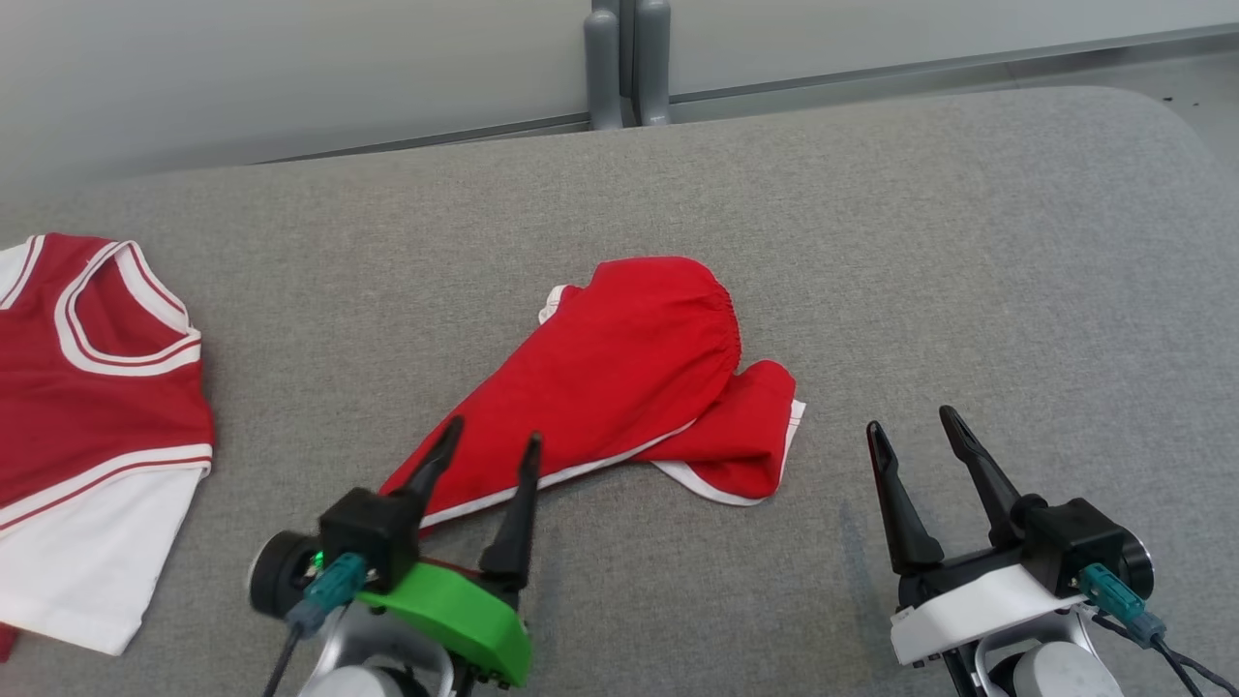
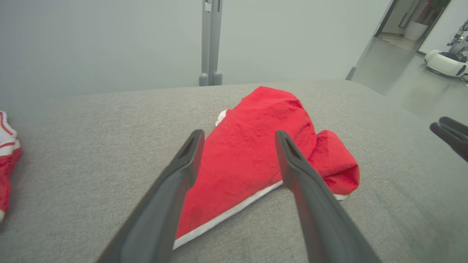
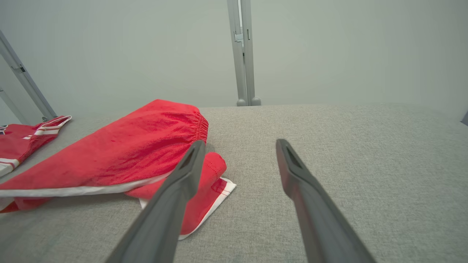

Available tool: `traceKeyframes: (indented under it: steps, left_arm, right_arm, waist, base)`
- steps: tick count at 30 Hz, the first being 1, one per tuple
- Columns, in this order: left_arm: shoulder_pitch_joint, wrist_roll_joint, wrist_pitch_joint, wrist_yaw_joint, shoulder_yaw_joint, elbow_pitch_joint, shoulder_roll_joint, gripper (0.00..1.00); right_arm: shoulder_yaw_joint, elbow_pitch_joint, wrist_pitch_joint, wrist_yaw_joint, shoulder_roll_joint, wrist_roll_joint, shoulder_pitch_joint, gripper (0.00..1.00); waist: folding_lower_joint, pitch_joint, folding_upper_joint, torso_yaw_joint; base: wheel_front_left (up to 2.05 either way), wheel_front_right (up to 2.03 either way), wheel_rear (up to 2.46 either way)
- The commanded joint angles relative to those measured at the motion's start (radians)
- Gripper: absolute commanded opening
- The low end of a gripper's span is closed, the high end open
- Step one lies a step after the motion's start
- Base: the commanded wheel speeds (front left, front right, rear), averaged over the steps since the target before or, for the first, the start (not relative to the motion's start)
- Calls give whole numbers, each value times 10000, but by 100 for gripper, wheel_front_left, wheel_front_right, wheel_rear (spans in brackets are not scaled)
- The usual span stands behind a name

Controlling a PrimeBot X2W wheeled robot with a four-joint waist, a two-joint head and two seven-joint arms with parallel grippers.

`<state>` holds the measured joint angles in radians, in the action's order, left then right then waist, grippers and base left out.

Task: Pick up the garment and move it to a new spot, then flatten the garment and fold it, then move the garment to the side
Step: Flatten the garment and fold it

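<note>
The garment (image 1: pixel 619 382) is a pair of red shorts with white trim, lying crumpled and partly folded over itself in the middle of the grey table (image 1: pixel 871 242). My left gripper (image 1: pixel 492 439) hovers open over the shorts' near left corner, nothing between its fingers. In the left wrist view the shorts (image 2: pixel 252 153) lie between and beyond the spread fingers (image 2: pixel 182 160). My right gripper (image 1: pixel 910 426) stands open to the right of the shorts, apart from them. In the right wrist view the shorts (image 3: pixel 120 153) lie left of the gripper (image 3: pixel 239 146).
A red and white jersey (image 1: pixel 87 426) lies flat at the table's left edge. A grey post (image 1: pixel 627 60) rises behind the far edge. Beyond the table's right side, the left wrist view shows floor and a white machine (image 2: pixel 448 62).
</note>
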<state>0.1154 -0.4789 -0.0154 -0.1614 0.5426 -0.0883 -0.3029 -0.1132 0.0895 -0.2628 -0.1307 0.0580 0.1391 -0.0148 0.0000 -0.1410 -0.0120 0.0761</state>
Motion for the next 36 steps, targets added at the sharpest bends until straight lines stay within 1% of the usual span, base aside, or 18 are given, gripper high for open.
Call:
traceKeyframes:
  steps: [1, 5, 9, 12, 13, 17, 21, 23, 24, 25, 26, 33, 36]
  left_arm:
    - [225, 189, 99, 108, 147, 55, -14, 100]
    - [1489, 525, 877, 471, 977, 493, 590, 100]
    - [2602, 601, 1781, 610, 1335, 1381, 1140, 100]
    - [3286, 601, 2521, 507, 1389, 2385, 1354, 100]
    - [3468, 567, 2699, 407, 1322, 2728, 1437, 100]
    - [4056, 661, 3331, 215, 1271, 3845, 1396, 100]
    - [4314, 492, 3731, 309, 1222, 4491, 1374, 100]
    - [4354, 465, 3859, 244, 1198, 4779, 1295, 100]
    - [4358, 481, 3890, 199, 1181, 4939, 1219, 54]
    - [4373, 508, 3846, 181, 1146, 5068, 1159, 11]
    - [4352, 448, 3818, 198, 1119, 5171, 1156, 0]
    - [4489, 221, 3553, 468, 1073, 5390, 1131, 0]
    - [4459, -110, 3477, 602, 915, 5146, 1330, 0]
  right_arm:
    - [2, -29, -37, -2, 17, 74, -106, 100]
    - [-67, 6, -37, -2, -20, 156, -249, 100]
    - [-96, 65, -37, -2, -51, 248, -346, 100]
    - [-150, 97, -37, -4, -65, 385, -421, 100]
    - [-173, 92, -37, -2, -69, 475, -449, 100]
    - [-191, 85, -37, -2, -65, 734, -452, 100]
    - [-142, 100, -37, -2, -65, 801, -358, 100]
    - [-140, 109, -37, -2, -67, 791, -348, 100]
    - [-125, 111, -37, -2, -66, 816, -361, 100]
    - [-113, 106, -37, -2, -66, 837, -386, 100]
    - [-77, 96, -37, -2, -66, 847, -404, 100]
    - [38, 72, -37, -2, -67, 691, -339, 100]
    - [82, 56, -37, -2, -66, 658, -319, 100]
  waist:
    - [0, -124, 120, 174]
    - [0, -332, 120, 594]
    - [0, -503, 120, 1134]
    - [0, -629, 120, 1539]
    - [0, -679, 120, 1680]
    - [0, -803, 120, 2148]
    - [0, -872, 120, 2391]
    - [0, -888, 120, 2464]
    - [0, -890, 120, 2502]
    - [0, -883, 120, 2535]
    - [0, -868, 120, 2553]
    - [0, -771, 120, 2257]
    - [0, -723, 120, 2058]
  base:
    - [0, 0, 0]
    - [0, 0, 0]
    - [0, 0, 0]
    - [0, 0, 0]
    - [0, 0, 0]
    - [0, 0, 0]
    - [0, 0, 0]
    - [0, 0, 0]
    - [0, 0, 0]
    - [0, 0, 0]
    - [0, 0, 0]
    - [0, 0, 0]
    - [0, 0, 0]
